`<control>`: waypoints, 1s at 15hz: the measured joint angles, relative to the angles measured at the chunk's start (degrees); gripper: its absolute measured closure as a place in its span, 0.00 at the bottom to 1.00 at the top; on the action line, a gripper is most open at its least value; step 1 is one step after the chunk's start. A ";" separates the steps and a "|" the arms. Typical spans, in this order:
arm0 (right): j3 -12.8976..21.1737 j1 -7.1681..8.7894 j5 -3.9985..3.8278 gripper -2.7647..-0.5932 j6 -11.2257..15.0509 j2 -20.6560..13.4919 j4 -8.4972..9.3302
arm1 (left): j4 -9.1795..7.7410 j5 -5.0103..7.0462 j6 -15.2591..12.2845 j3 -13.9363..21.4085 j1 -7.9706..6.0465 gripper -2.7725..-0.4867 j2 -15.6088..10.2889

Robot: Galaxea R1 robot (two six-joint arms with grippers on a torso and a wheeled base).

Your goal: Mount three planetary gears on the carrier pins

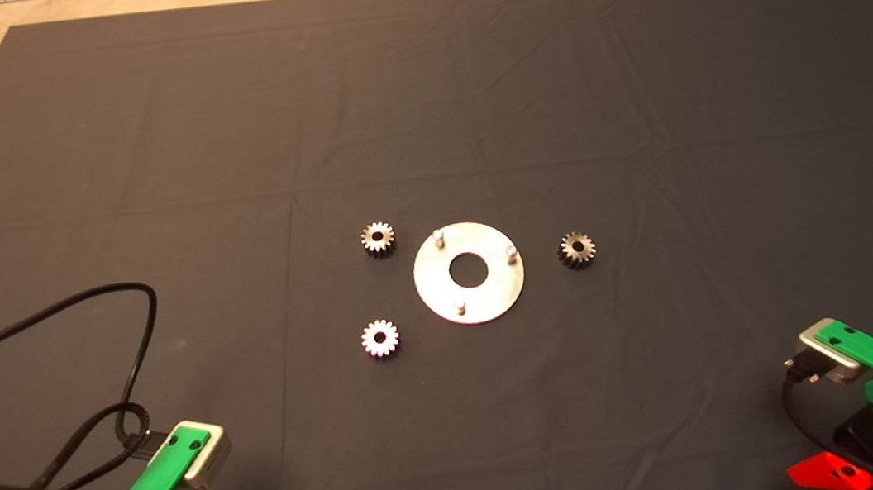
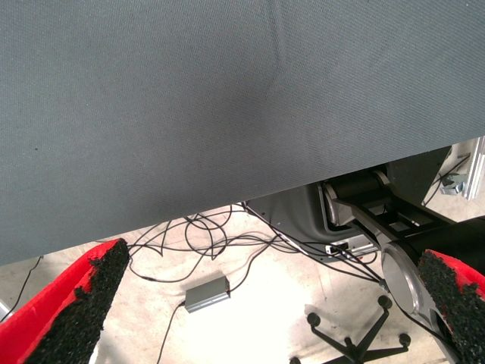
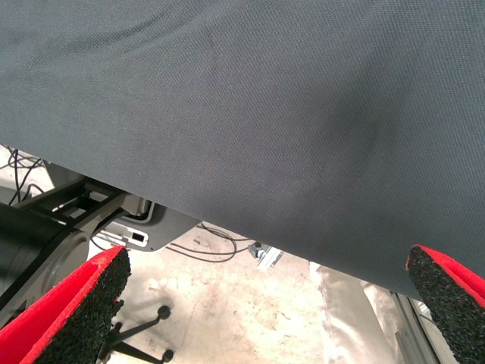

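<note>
A flat shiny disc (image 1: 469, 273) with a large central hole lies at the middle of the dark mat. Its three carrier pins (image 1: 438, 237), (image 1: 511, 251), (image 1: 460, 306) stand upright and bare. Three planetary gears lie flat on the mat around the disc: one at its upper left (image 1: 377, 238), one at its lower left (image 1: 380, 338), one to its right (image 1: 577, 249). My left gripper (image 2: 265, 307) waits at the mat's lower left corner, open and empty. At the lower right corner, the right gripper (image 3: 265, 303) is likewise open and empty. Both are far from the gears.
A black cable (image 1: 132, 332) loops over the mat from the left arm. Bare floor borders the mat (image 1: 415, 73) at the top and upper left. Past the mat's near edge, the wrist views show floor cables, a small grey box (image 2: 207, 293) and a chair base (image 2: 356, 341).
</note>
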 joint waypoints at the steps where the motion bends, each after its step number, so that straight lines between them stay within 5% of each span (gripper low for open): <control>1: 0.00 0.00 -0.05 0.02 0.00 0.02 0.00 | 0.00 0.00 0.00 0.00 0.00 0.01 0.00; 11: 0.00 0.00 -0.49 0.02 -0.94 -0.33 0.00 | 0.00 0.00 0.00 0.00 0.00 0.01 -0.02; 15: 0.00 0.13 -0.68 0.02 -2.55 -2.97 -0.02 | 0.05 0.00 -0.09 0.00 0.00 0.01 -0.11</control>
